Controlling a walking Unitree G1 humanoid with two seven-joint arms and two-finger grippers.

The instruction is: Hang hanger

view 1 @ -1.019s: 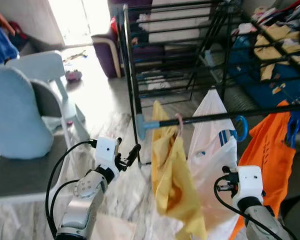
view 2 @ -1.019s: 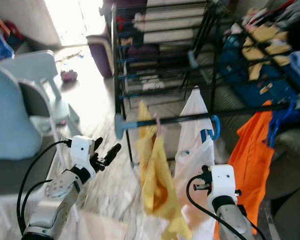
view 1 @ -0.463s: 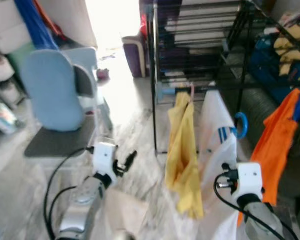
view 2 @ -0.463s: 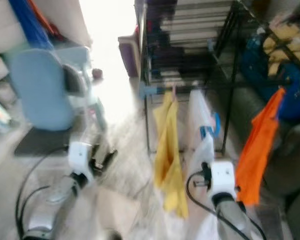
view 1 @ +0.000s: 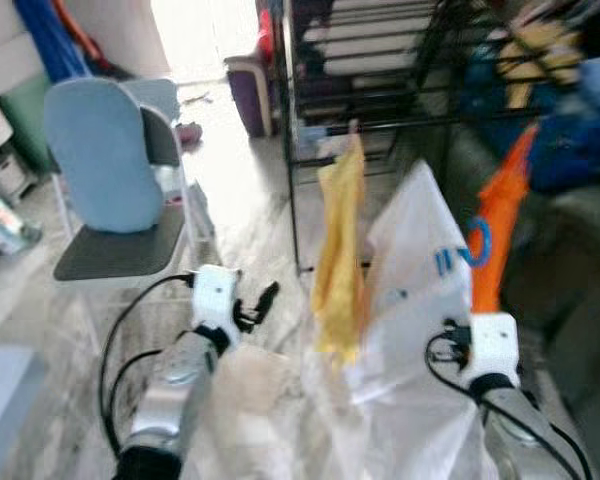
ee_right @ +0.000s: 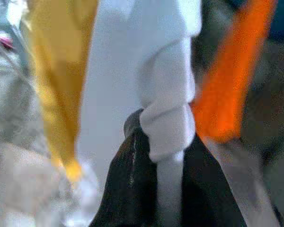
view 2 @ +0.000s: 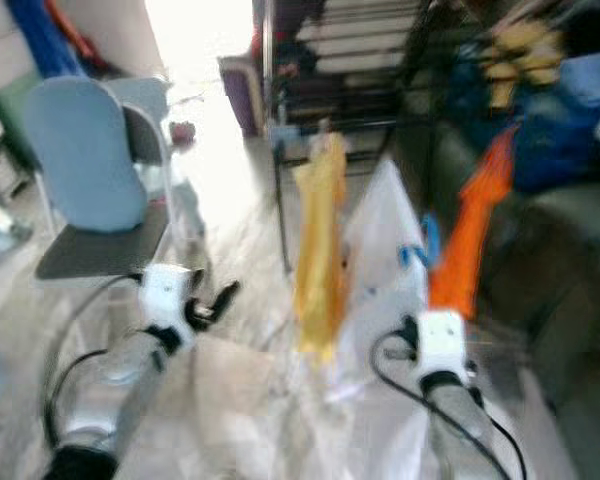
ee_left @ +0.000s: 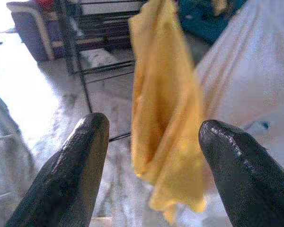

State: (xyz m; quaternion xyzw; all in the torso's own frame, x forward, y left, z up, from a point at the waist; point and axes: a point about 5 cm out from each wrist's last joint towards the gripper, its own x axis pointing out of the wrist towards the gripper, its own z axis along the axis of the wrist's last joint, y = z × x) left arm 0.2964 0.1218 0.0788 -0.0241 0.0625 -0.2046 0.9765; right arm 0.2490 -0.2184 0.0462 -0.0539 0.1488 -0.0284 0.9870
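Note:
A white garment (view 1: 420, 275) hangs on a blue hanger whose hook (view 1: 479, 243) shows at its top right. My right gripper (ee_right: 165, 137) is shut on a bunched fold of this white cloth, in front of the black drying rack (view 1: 285, 150). The hook is below the rack's front rail and apart from it. A yellow garment (view 1: 340, 240) hangs from that rail just left of the white one. My left gripper (ee_left: 154, 127) is open and empty, low at the left and pointing toward the yellow garment. The eye views are blurred.
An orange garment (view 1: 500, 210) hangs to the right of the hanger. A blue and grey chair (view 1: 100, 160) stands at the left on the marble floor (view 1: 230, 230). A purple sofa (view 1: 248, 90) and piled clothes (view 1: 540, 60) lie behind the rack.
The whole view has shifted and the rack now looks farther off, so the camera has moved. The white garment stays in my right gripper. My left gripper stays open.

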